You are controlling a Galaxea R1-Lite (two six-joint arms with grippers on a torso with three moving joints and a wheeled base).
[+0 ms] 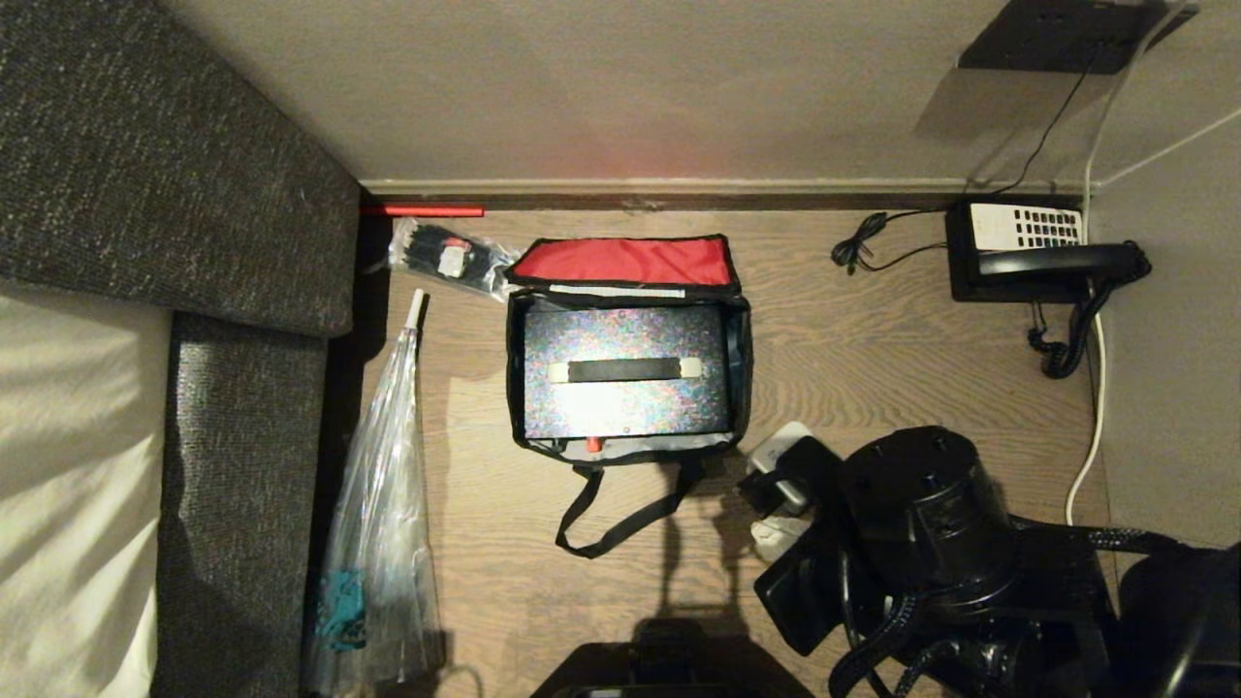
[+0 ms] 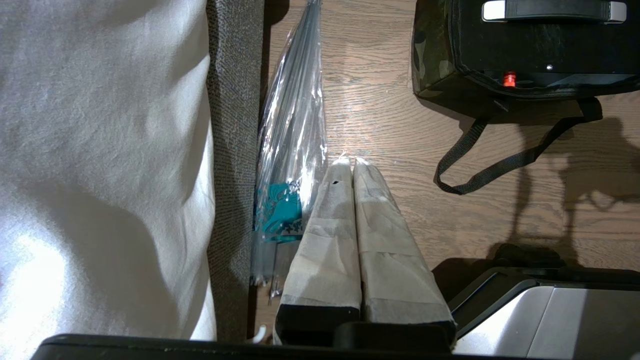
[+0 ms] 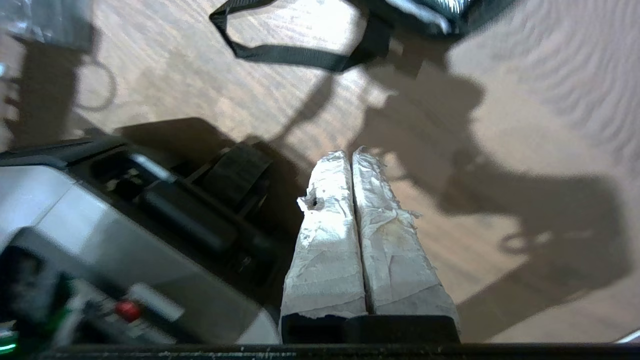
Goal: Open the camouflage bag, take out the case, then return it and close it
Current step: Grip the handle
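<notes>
My left hand [image 2: 348,165] hangs over the wooden floor [image 2: 380,125] with its two tape-wrapped fingers [image 2: 325,235] pressed flat together, holding nothing. Just beside the fingers lies a clear plastic bag [image 2: 295,135] with a teal patch in it, stretched along the edge of grey upholstery [image 2: 235,150], and past that spreads white bedding [image 2: 100,150]. Well apart from my hand sits the camouflage bag [image 2: 430,55], open, with the case [image 2: 540,45] inside, its black handle with pale ends showing. A small red tab sits at the bag's near rim. A black strap [image 2: 500,162] loops from the bag onto the floor.
</notes>
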